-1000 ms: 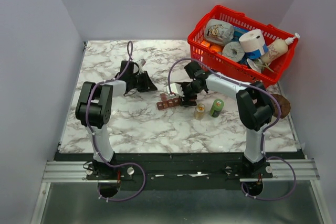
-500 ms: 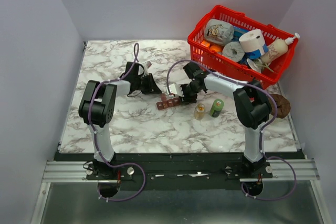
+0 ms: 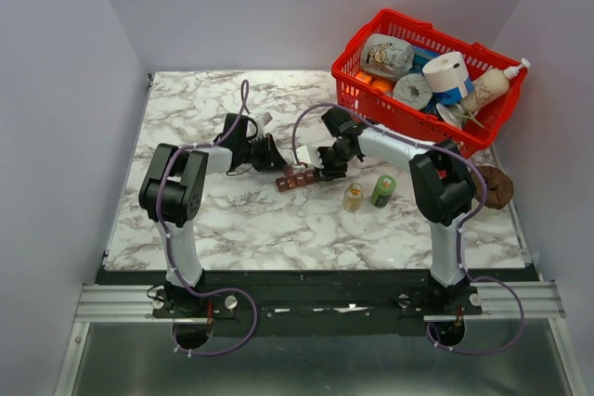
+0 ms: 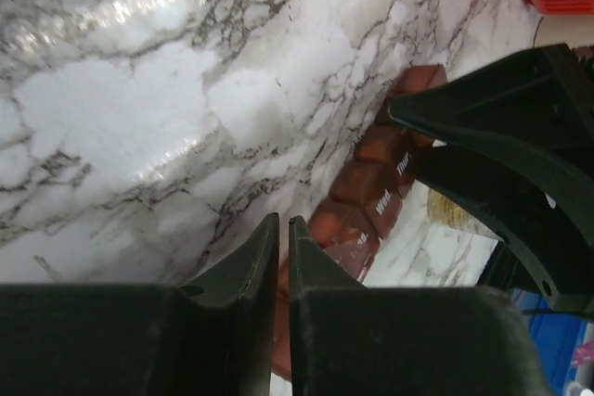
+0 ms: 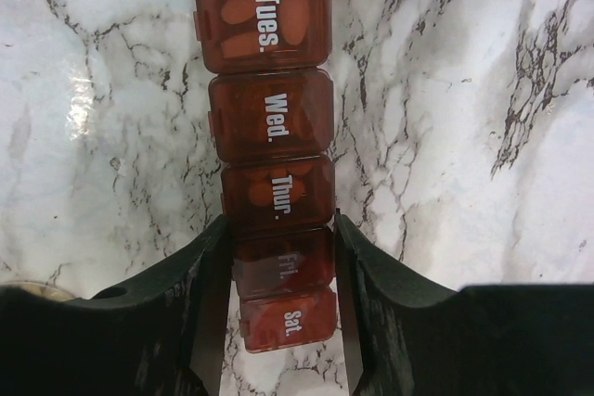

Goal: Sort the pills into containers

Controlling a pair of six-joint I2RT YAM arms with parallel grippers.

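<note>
Marble worktop (image 3: 186, 108) carries the pill organiser (image 3: 295, 179) near its middle, well in from every edge, lying as a short dark red strip slanted from near left to far right. The right gripper (image 3: 320, 169) sits over the strip's right end. In the right wrist view its jaws stand on either side of the compartment marked Fri., pressed against both long sides of the strip, with Sat. below them and Thur., Wed. and Tues. running away from them. Orange oval shapes that seem to be the pills (image 5: 246, 8) show through the closed Tues. lid, and fainter ones through Thur. The left gripper (image 3: 276, 160) is just beside the strip's far left side, apart from it. In the left wrist view its jaws are together with only a hairline slit between them and nothing held, pointing at the strip. The two grippers face each other closely across the organiser, so little room is left between them. A clear bottle (image 3: 353, 197) and a green bottle (image 3: 382, 190) stand just near and right of the strip, close under the right arm. The red basket (image 3: 390, 108) fills the far right corner, its near wall close behind that arm. Bare marble lies open along the whole left side and across the near edge.
</note>
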